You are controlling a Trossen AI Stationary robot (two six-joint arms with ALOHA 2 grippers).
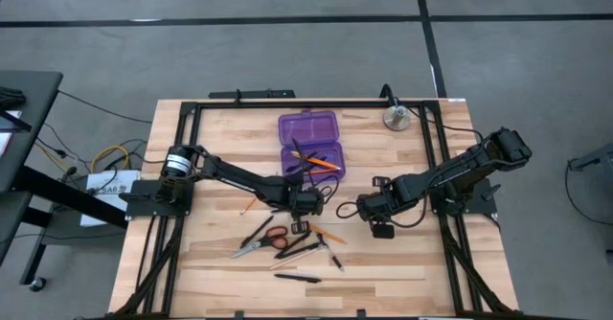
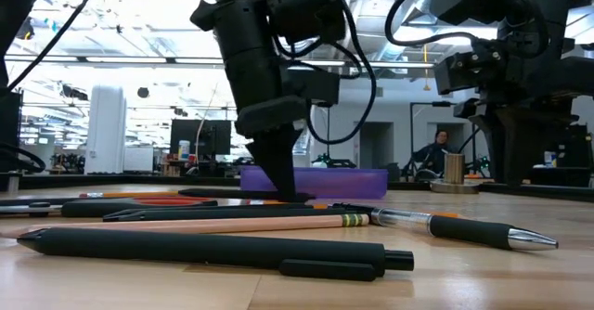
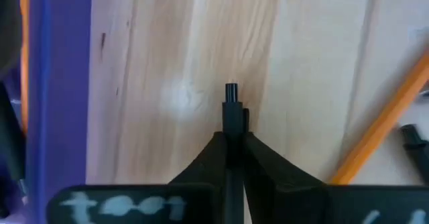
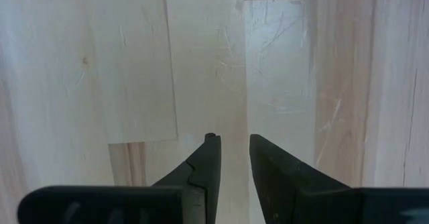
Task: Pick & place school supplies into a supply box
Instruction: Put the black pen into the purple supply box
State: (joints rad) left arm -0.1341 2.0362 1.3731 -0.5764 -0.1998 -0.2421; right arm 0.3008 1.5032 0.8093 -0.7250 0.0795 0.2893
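Observation:
The purple supply box point(image 1: 310, 144) lies open at the table's middle, with pens and an orange pencil inside its near half. My left gripper point(image 1: 305, 205) stands just near of the box, pointing down and shut on a black pen point(image 3: 231, 103); the box's purple wall point(image 3: 60, 83) shows beside it. My right gripper point(image 1: 369, 208) hovers to its right over bare wood, its fingers point(image 4: 209, 158) a narrow gap apart. The red-handled scissors point(image 1: 261, 244), black pens point(image 1: 297, 278) and orange pencils point(image 1: 330, 234) lie flat on the near half of the table. My left gripper pinches the black pen between its two fingers point(image 3: 216, 150), and the pen lies level across the fingers. The pen's narrow end point(image 3: 231, 90) sticks out sideways from the fingertips. The fingers point down from above point(image 2: 281, 175); whether the pen's end touches the wood I cannot tell.
A round silver metal disc point(image 1: 397, 119) stands near the far right corner. A black frame point(image 1: 287, 104) runs along the table's edges. In the low view, a black pen point(image 2: 204, 250), a pencil point(image 2: 232, 222) and another pen point(image 2: 455, 228) lie in front. A person point(image 2: 432, 152) sits in the room beyond.

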